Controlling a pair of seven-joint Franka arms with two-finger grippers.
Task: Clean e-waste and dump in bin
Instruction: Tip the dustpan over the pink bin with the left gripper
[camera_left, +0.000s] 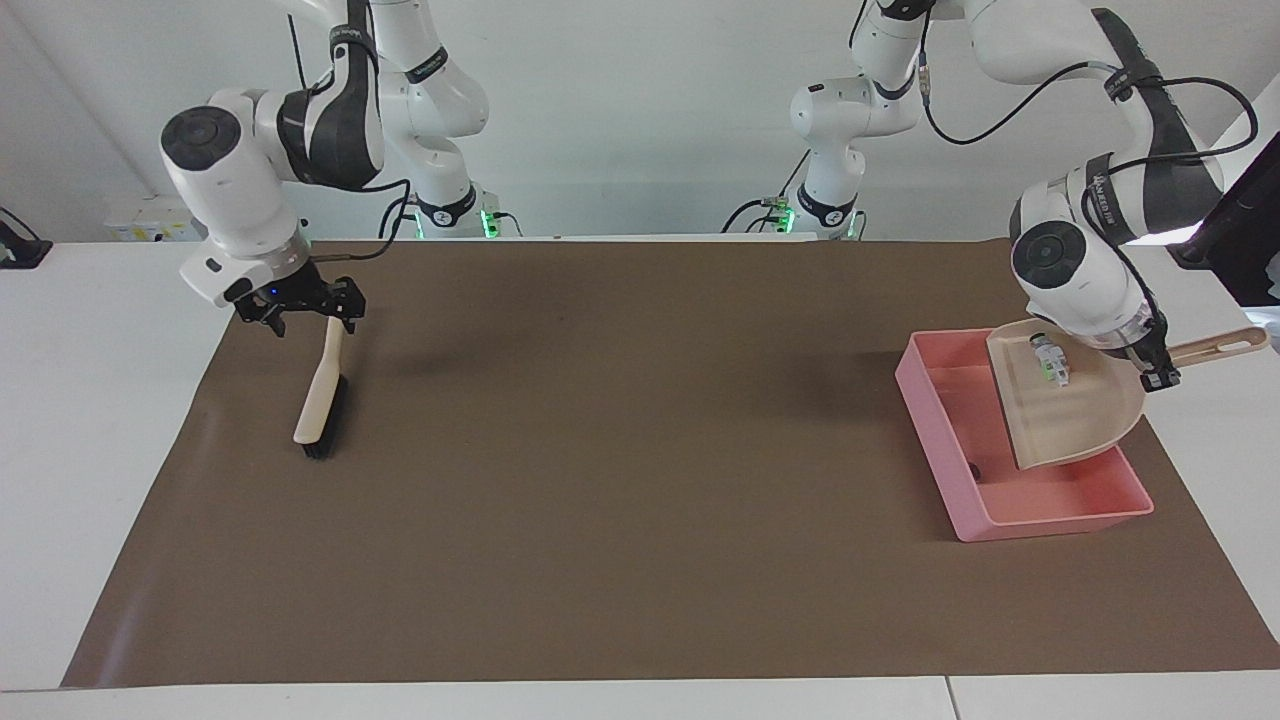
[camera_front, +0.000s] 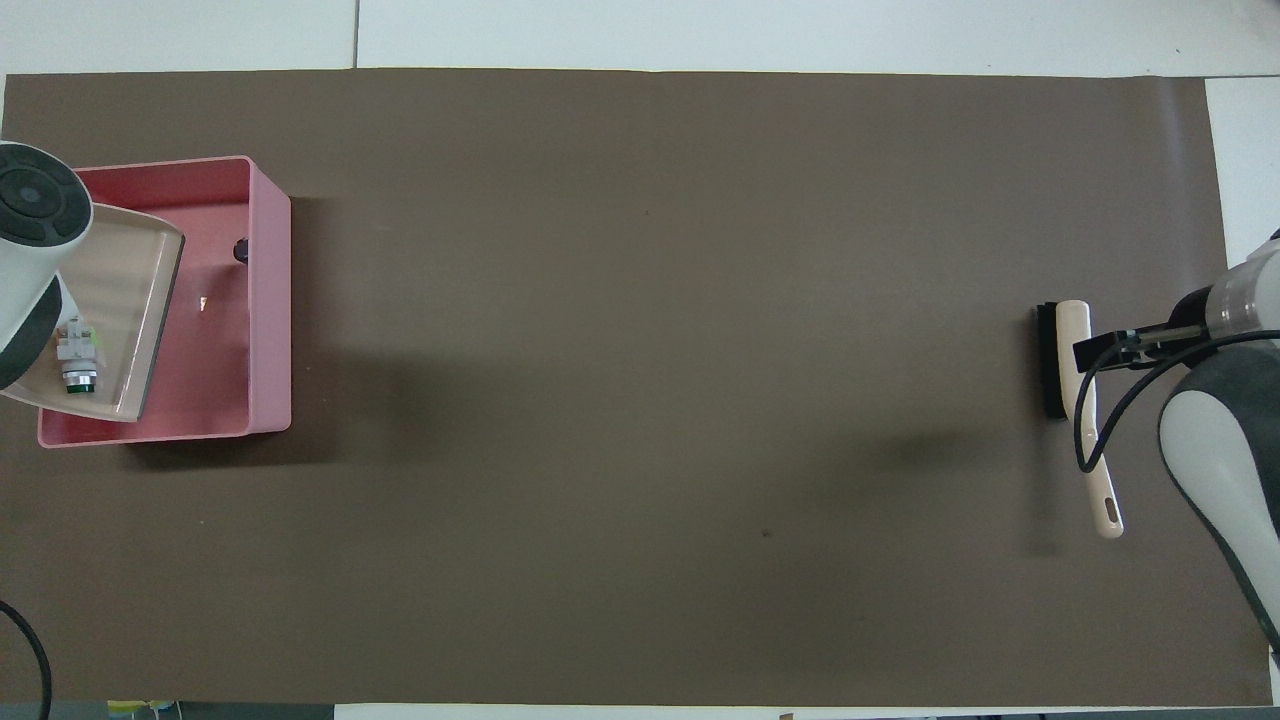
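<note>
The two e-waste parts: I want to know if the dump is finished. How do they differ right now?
Place: the white part lies on the tilted dustpan; the dark cylinder lies in the pink tray. Look: the white part has a green patch; the dark cylinder is plain. Both are small, at the left arm's end of the table.

Pink shallow rectangular bin (camera_left: 1040, 520) sits flat at left arm's end of the brown mat. Dark cylinder (camera_front: 241, 250) lies inside the bin by its wall. White green-labelled part (camera_left: 1048, 359) rests on tilted dustpan (camera_left: 1060, 430) over the bin.
</note>
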